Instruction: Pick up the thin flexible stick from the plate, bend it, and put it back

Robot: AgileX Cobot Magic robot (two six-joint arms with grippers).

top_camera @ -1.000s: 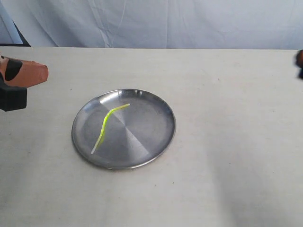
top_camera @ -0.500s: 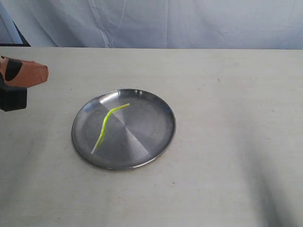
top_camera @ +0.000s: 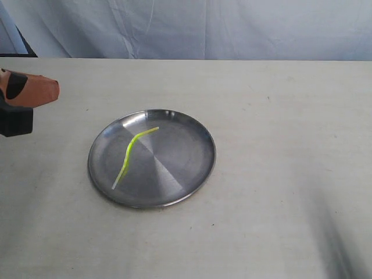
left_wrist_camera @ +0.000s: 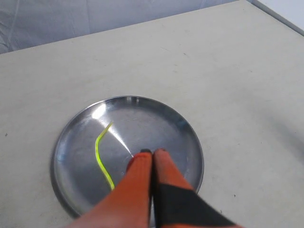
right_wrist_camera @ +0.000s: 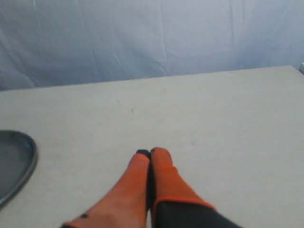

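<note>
The thin flexible stick (top_camera: 128, 156) is lying flat in the plate (top_camera: 177, 165), in its left half in the exterior view. It's got a clear kink: the whitish end sits close to the rim at about 8 o'clock, the neon yellow-green part runs up to a bend around 10–11 o'clock, and then the short leg angles off toward 12 o'clock. Nothing is touching it.

The plate itself sits on the beige tabletop (top_camera: 279, 116), a bit left of the middle, shiny and reflecting some light.

The left fingers (left_wrist_camera: 137, 173) are out at roughly 9–10 o'clock from the plate, well apart from it near the left edge of the exterior view. In the wrist view they're pressed tight together with nothing between them, tips aimed over the plate.

The right fingers (right_wrist_camera: 164, 178) only show up in their own wrist view. They're clenched together too, empty, above bare tabletop with just a sliver of the plate's rim at the edge.

A pale bluish cloth (top_camera: 203, 29) hangs behind the tabletop at 12 o'clock.
</note>
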